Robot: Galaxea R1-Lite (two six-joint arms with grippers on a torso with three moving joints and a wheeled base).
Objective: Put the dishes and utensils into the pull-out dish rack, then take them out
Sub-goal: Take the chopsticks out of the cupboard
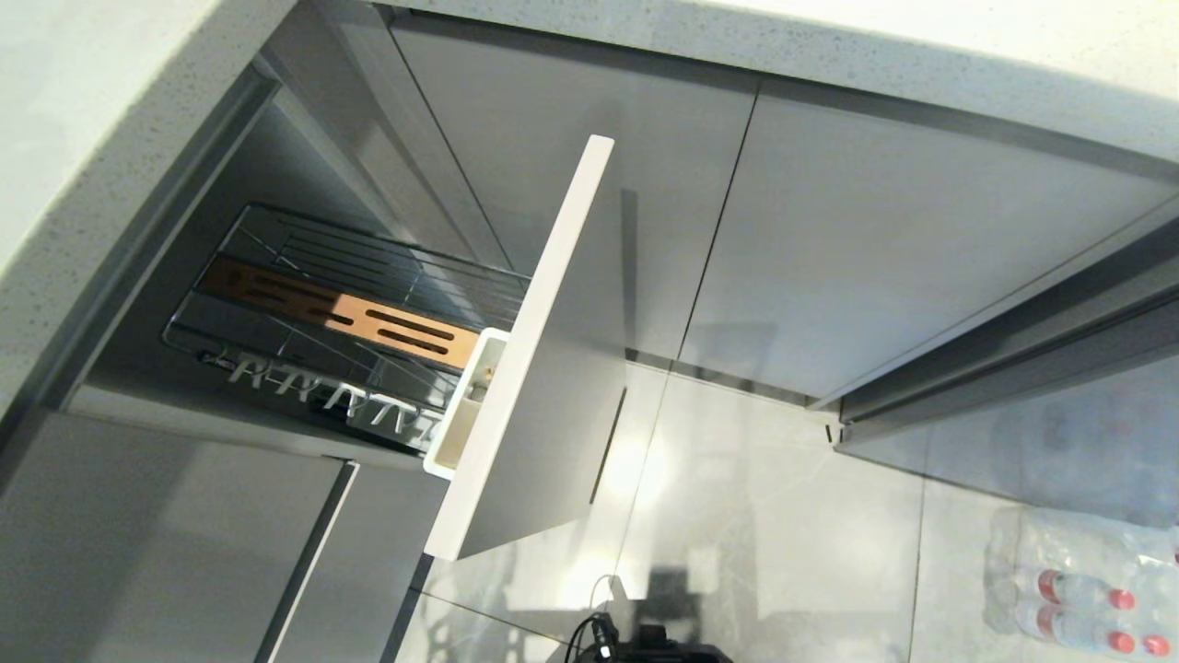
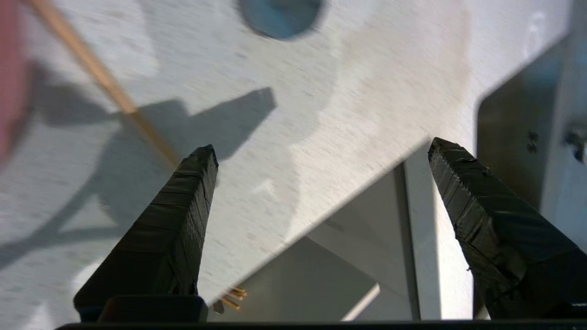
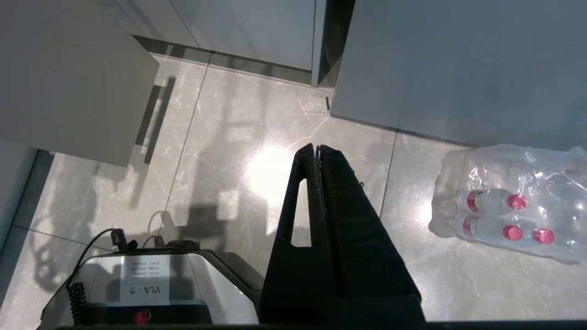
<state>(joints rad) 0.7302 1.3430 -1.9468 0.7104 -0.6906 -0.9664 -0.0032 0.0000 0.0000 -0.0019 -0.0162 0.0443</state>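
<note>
The pull-out dish rack point(image 1: 304, 267) stands drawn out under the counter, with its slotted wooden strip point(image 1: 359, 313), white pronged tray point(image 1: 350, 401), white utensil cup point(image 1: 465, 405) and pale front panel point(image 1: 553, 368). I see no dishes in it. My left gripper point(image 2: 323, 149) is open and empty above the speckled countertop point(image 2: 321, 91), near its edge. One wooden chopstick point(image 2: 98, 75) lies on the counter beside a pink dish point(image 2: 11, 78) cut off by the frame. Wooden stick ends point(image 2: 231, 295) poke out below the counter edge. My right gripper point(image 3: 316, 151) hangs shut over the floor.
A blue dish point(image 2: 279, 16) sits further along the counter. A shrink-wrapped pack of water bottles point(image 1: 1078, 589) lies on the tiled floor to the right. My base point(image 3: 151, 284) is below the right gripper. Grey cabinet doors point(image 1: 875, 230) line the back.
</note>
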